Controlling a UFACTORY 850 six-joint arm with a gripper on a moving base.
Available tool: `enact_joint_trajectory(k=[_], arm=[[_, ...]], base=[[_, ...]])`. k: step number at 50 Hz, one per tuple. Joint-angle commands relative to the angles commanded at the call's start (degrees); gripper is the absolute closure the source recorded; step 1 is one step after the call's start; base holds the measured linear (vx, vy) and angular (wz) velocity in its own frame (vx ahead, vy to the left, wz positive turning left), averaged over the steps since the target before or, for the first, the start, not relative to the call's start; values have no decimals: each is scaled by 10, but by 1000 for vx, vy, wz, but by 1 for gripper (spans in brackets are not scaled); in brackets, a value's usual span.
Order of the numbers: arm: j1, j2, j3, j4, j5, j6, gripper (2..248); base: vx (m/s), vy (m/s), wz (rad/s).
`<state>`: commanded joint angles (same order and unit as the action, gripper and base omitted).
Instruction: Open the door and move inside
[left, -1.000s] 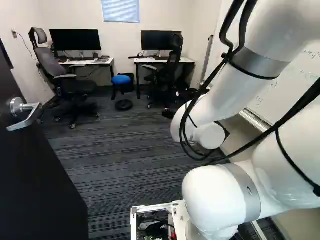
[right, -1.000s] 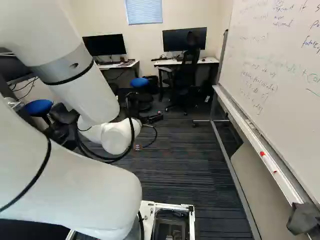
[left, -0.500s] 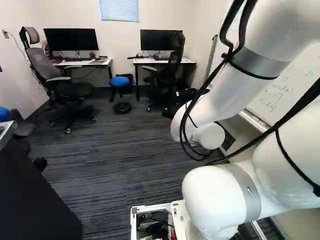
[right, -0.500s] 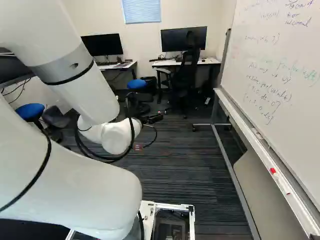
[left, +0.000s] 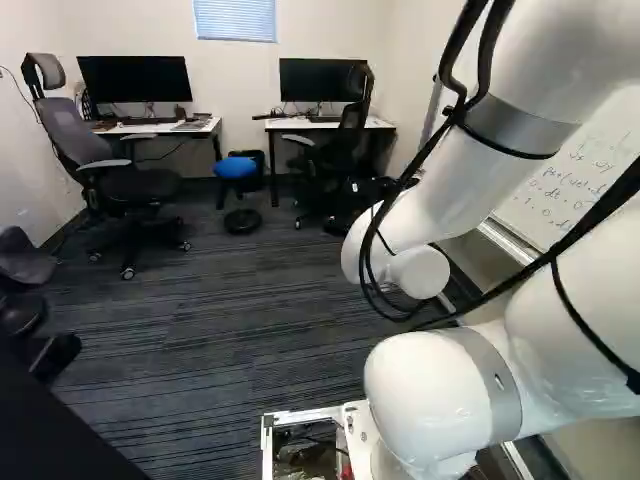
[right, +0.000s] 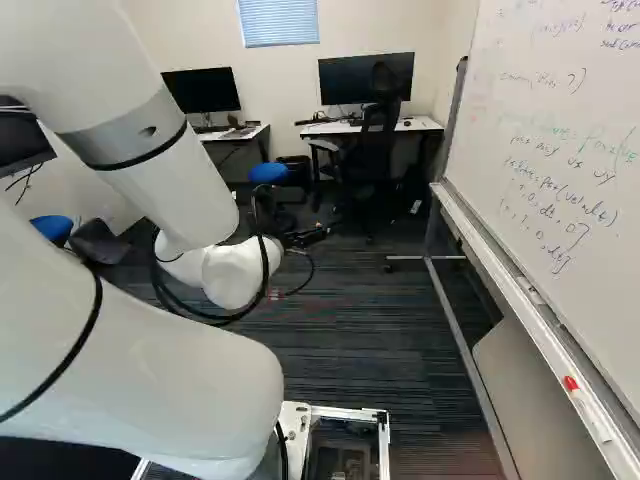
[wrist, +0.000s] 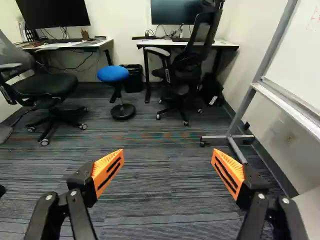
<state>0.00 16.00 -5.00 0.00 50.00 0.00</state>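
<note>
Gripper (wrist: 167, 154) spread and empty; what is probably the door (left: 45, 440) stands left of the arm (left: 445, 200); ease straight in, clear of it and the whiteboard (right: 560, 120) right of the arm

You've got a black gripper (right: 305, 237) with orange pads (wrist: 108, 171), ribbed along one edge, two dark slots in each. Silver screws (wrist: 73, 193) dot its black linkages. Behind the gripper: glossy white arm (left: 425, 210), rounded joints, wide grey bands (left: 520, 125). Black cables (left: 600, 212) loop just behind your wrist; thin black ties circle the arm further back. Furthest from the gripper, your base has a whitish open frame (left: 267, 440).
</note>
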Motion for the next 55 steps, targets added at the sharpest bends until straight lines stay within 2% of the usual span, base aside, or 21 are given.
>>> enact_joint_trajectory(k=[55], arm=[[0,0,0,0,0,0,3]], base=[[180,0,-7]])
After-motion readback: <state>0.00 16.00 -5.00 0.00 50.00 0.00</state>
